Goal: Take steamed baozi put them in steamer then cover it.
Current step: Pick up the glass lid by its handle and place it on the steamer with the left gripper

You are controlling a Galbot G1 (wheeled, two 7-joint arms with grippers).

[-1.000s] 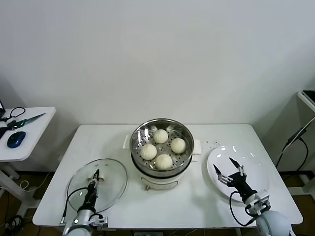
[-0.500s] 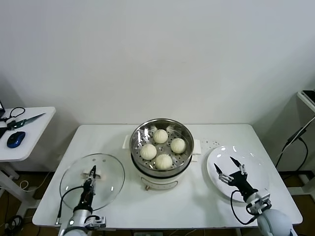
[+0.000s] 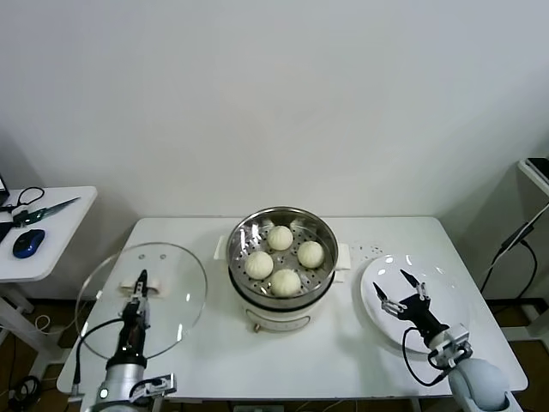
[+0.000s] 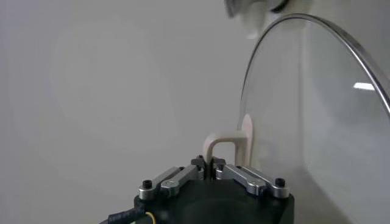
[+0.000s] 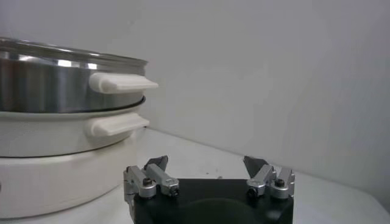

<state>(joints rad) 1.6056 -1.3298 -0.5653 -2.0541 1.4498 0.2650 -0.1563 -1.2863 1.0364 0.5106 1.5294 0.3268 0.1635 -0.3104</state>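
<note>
A white worktop (image 3: 343,360) carries a steel steamer (image 3: 282,257) near the middle of its back edge. Four steamed baozi (image 3: 286,281) sit inside on the perforated tray, and the pot is uncovered.

The left gripper (image 3: 138,290) (image 3: 141,300) is near the front left corner, its fingers pinched tight on the white handle (image 4: 226,145) of the glass cover. The cover is lifted and tilted, overhanging the left edge.

The right gripper (image 3: 401,293) rests idle over a bare white plate (image 3: 450,296) by the right edge, fingers spread wide and holding nothing.

Risks: the thin handle is held only at the fingertips, so the heavy glass could swing or slip and drop off the edge. On the way over, the metal rim could strike the steamer wall or land askew and crush a bun.
</note>
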